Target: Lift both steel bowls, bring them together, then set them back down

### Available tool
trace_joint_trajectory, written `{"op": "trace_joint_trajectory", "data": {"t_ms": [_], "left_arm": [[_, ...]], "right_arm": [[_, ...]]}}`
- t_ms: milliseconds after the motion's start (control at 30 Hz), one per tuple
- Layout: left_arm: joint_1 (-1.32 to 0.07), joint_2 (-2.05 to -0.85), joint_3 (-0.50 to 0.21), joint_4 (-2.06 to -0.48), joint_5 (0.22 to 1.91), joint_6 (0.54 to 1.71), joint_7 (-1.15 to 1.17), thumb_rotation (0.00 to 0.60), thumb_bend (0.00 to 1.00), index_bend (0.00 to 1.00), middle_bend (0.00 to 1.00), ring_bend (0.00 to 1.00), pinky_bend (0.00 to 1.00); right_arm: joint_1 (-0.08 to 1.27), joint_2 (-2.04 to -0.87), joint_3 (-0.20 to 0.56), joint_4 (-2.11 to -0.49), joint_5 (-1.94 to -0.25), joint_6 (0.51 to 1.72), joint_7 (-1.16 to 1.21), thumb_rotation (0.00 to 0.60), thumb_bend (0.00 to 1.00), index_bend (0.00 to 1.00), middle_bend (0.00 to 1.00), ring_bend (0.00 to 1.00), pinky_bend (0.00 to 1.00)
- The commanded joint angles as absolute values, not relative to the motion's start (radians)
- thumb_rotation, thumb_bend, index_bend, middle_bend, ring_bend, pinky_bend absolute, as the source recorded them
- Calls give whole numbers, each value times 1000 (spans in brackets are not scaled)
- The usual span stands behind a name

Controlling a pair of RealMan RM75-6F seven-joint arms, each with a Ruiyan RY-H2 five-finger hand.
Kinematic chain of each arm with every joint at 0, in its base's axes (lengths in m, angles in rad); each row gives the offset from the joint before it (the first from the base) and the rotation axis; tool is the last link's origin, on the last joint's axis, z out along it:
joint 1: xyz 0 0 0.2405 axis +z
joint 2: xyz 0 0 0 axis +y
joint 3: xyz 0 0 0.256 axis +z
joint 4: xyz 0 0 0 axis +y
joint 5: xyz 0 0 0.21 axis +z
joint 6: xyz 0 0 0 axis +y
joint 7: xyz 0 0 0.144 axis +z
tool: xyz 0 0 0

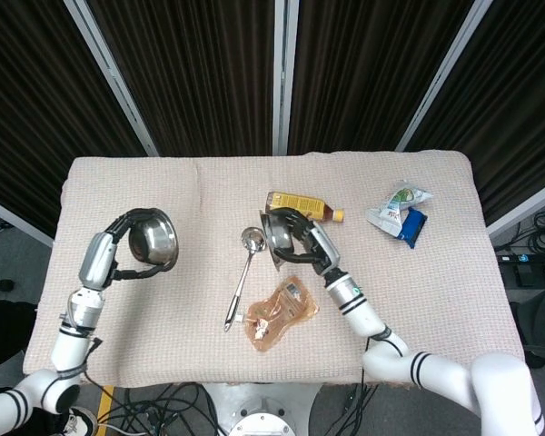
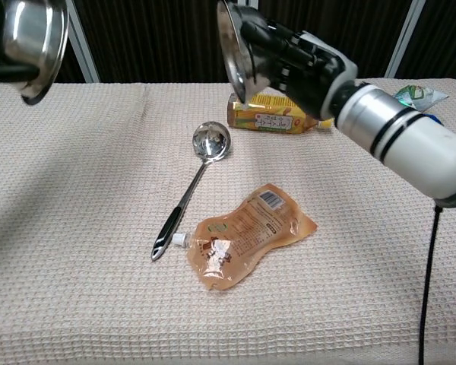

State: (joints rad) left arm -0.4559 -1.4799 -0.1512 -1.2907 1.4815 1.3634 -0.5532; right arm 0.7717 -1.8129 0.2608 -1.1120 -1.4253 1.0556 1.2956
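Two steel bowls are in the air, well apart. My left hand (image 1: 127, 243) holds one steel bowl (image 1: 153, 241) above the table's left side; the chest view shows that bowl (image 2: 34, 38) at the top left, tilted. My right hand (image 1: 302, 238) grips the other steel bowl (image 1: 277, 238) on edge over the middle of the table, just in front of the tea bottle. In the chest view this second bowl (image 2: 235, 49) stands nearly vertical, with my right hand (image 2: 292, 61) wrapped around its back.
A steel ladle (image 1: 241, 286) lies on the beige cloth (image 1: 418, 300) beside a brown food pouch (image 1: 277, 313). A tea bottle (image 1: 300, 207) lies behind the right bowl. Snack packets (image 1: 401, 211) sit at the far right.
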Motion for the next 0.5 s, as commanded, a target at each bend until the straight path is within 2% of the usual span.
{"op": "trace_joint_trajectory", "data": {"t_ms": [33, 167, 333, 367, 400, 433, 467, 500], "left_arm": [[-474, -1347, -43, -1218, 1462, 1138, -379, 600, 47, 506, 465, 428, 603], [-523, -1316, -24, -1212, 1430, 993, -245, 600, 48, 508, 466, 428, 601], [-558, -1304, -25, -1237, 1398, 905, -175, 600, 50, 470, 440, 407, 566], [-563, -1300, -21, -1245, 1398, 891, -162, 600, 44, 407, 395, 371, 524], [-566, -1296, -17, -1251, 1398, 881, -154, 600, 29, 285, 308, 295, 445], [-564, -1295, -20, -1258, 1393, 887, -149, 600, 19, 196, 234, 227, 378], [-558, -1298, -26, -1263, 1392, 905, -150, 600, 4, 64, 104, 104, 255], [-549, -1302, -31, -1267, 1391, 928, -156, 600, 0, 9, 32, 32, 172]], "right_arm": [[482, -1610, 88, -1333, -1282, 1278, 271, 600, 281, 571, 460, 419, 552], [429, -1522, 61, -1510, -1179, 1318, -111, 600, 282, 569, 456, 417, 552], [419, -1468, 77, -1656, -1053, 1309, -323, 600, 274, 517, 420, 390, 511], [421, -1461, 83, -1677, -1019, 1294, -352, 600, 245, 461, 385, 350, 468], [425, -1452, 85, -1694, -992, 1270, -365, 600, 195, 356, 311, 266, 382], [433, -1439, 89, -1708, -965, 1239, -376, 600, 138, 235, 218, 172, 282], [436, -1432, 91, -1711, -955, 1228, -383, 600, 72, 105, 108, 73, 150], [436, -1430, 94, -1712, -951, 1227, -385, 600, 23, 15, 21, 5, 42]]}}
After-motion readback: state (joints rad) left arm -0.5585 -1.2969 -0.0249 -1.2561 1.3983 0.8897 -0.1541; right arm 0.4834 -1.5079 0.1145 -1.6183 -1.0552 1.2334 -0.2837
